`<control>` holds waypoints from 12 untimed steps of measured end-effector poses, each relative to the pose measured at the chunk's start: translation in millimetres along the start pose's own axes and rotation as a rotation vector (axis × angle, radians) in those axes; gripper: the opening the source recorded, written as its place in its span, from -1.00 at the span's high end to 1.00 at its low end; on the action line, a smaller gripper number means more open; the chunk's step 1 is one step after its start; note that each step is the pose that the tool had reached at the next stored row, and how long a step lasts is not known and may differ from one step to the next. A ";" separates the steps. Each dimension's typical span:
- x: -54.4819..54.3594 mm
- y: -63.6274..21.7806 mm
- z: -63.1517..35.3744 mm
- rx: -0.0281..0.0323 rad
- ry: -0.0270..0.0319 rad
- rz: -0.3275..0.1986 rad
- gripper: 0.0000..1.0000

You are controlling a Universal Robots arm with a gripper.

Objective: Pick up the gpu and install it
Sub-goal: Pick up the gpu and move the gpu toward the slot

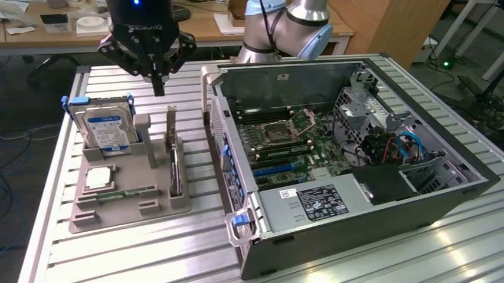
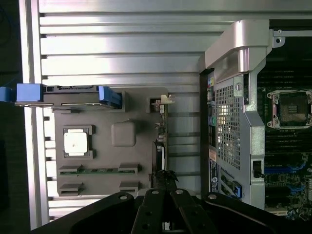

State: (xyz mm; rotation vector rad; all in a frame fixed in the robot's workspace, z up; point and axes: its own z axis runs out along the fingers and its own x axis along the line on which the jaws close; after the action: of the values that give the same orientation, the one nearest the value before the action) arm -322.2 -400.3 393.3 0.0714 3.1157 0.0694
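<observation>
The gpu (image 1: 174, 165) stands on its thin edge in a slot of the grey holder tray (image 1: 157, 206), its metal bracket end pointing to the back of the table. From the wrist view the gpu (image 2: 163, 139) is a narrow strip along the holder's edge nearest the computer case. My gripper (image 1: 159, 87) hangs in the air high above the card, over about the middle of its length, touching nothing. Its fingers meet at a point, shut and empty. The same fingertips (image 2: 165, 183) line up with the card's edge in the wrist view.
The holder also carries a hard drive (image 1: 110, 131) with a blue-white label, a processor chip (image 1: 98, 177) and a memory stick (image 1: 126, 193). The open computer case (image 1: 441, 147) lies at the exterior view's right, motherboard (image 1: 287, 141) exposed, its wall (image 2: 229, 122) close beside the holder.
</observation>
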 end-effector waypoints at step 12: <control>0.0 0.0 0.0 0.0001 0.0000 0.000 0.41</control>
State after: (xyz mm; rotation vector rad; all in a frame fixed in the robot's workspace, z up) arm -322.2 -400.3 393.3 0.0714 3.1157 0.0693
